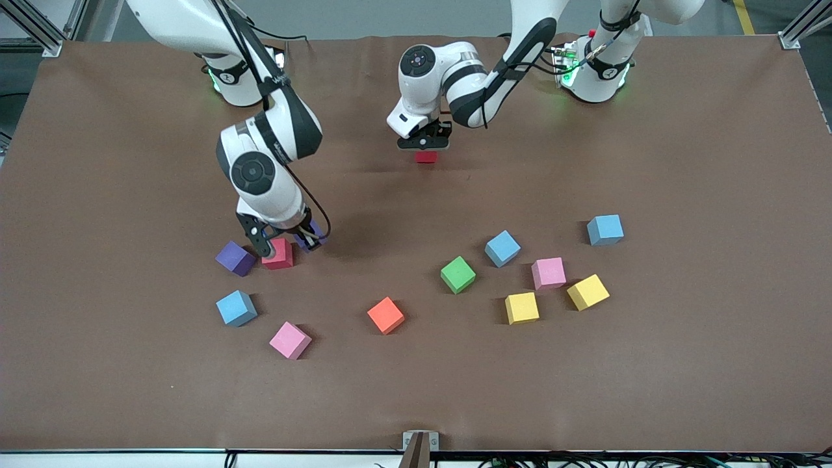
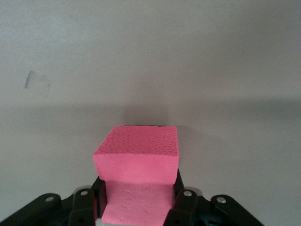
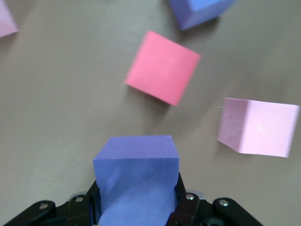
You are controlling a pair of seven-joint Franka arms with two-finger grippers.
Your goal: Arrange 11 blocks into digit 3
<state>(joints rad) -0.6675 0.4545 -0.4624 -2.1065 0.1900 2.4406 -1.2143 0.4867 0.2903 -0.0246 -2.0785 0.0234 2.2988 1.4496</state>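
Note:
My left gripper (image 1: 426,151) is shut on a red block (image 1: 426,156), low over the brown table near the arms' bases; in the left wrist view this block (image 2: 137,149) looks bright pink between the fingers (image 2: 184,203). My right gripper (image 1: 304,239) is shut on a purple block (image 1: 313,234), raised over a red block (image 1: 278,253) that lies beside another purple block (image 1: 234,258). The right wrist view shows the held purple block (image 3: 136,165) with the red block (image 3: 162,67) and a pink block (image 3: 258,126) below. No digit 3 is in view.
Loose blocks lie scattered apart nearer the front camera: light blue (image 1: 236,308), pink (image 1: 290,340), orange (image 1: 385,315), green (image 1: 457,274), light blue (image 1: 502,248), pink (image 1: 548,272), yellow (image 1: 522,307), yellow (image 1: 588,292), light blue (image 1: 605,229).

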